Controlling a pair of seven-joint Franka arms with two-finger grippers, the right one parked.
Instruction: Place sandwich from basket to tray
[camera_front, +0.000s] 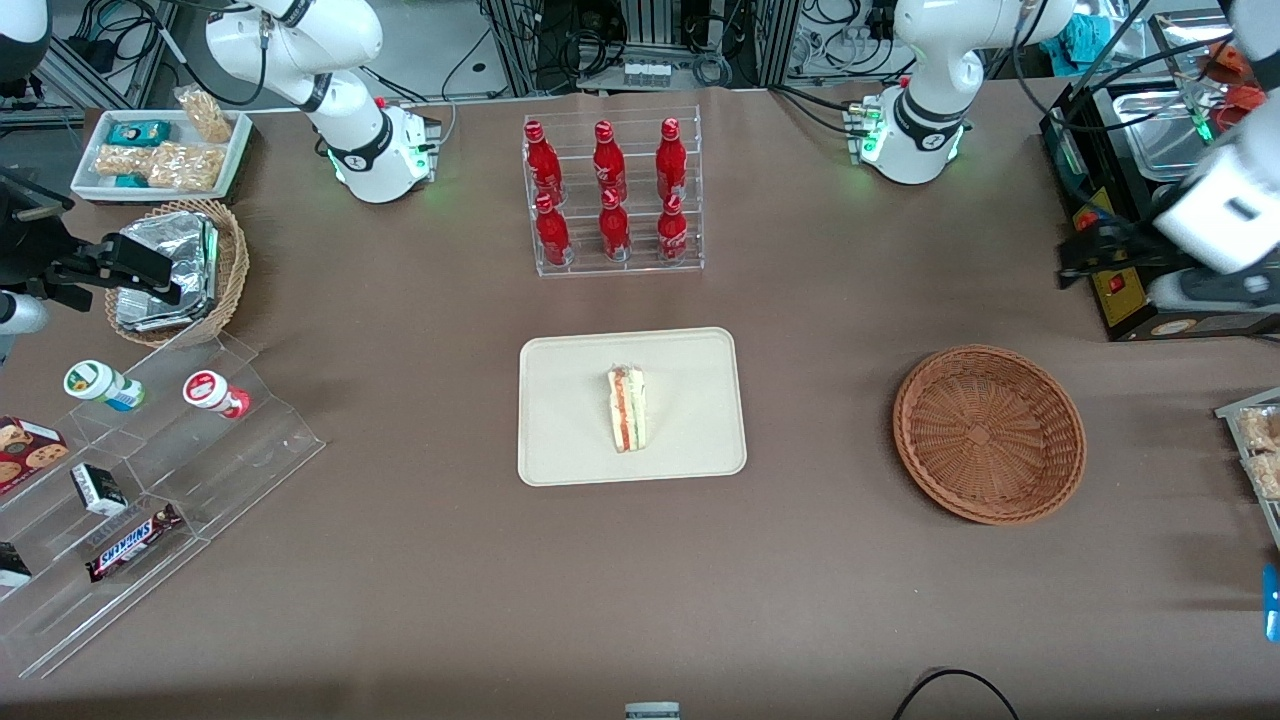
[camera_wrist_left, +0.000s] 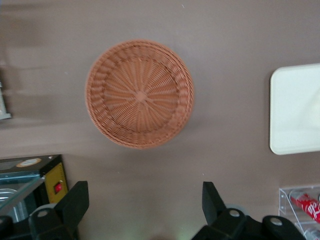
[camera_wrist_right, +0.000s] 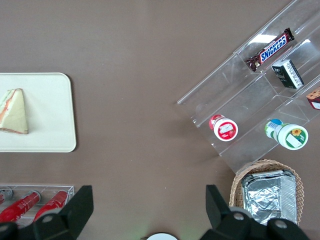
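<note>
**A:** Looking at this, the sandwich (camera_front: 628, 409) is lying on the tray (camera_front: 560, 450), roughly mid-tray, and the basket (camera_front: 989, 433) has nothing in it. The gripper (camera_wrist_left: 145, 205) hangs high over the worktop (camera_front: 400, 560) near the basket, fingers (camera_wrist_left: 75, 200) spread wide apart and holding nothing. So what's left to break?

**B:** Not much, I'd say. My main worry is the arm sweeping low on its way out: the black appliance (camera_front: 1130, 250) sits right next to it at the working arm's end, so a careless swing could clip that or nudge the basket.

**A:** And the sandwich?

**B:** It looks settled flat, well inside the rim. Only a bump to the tray would shift it, and the rack of red bottles (camera_front: 610, 195) is close if anything reaches over there.
</note>
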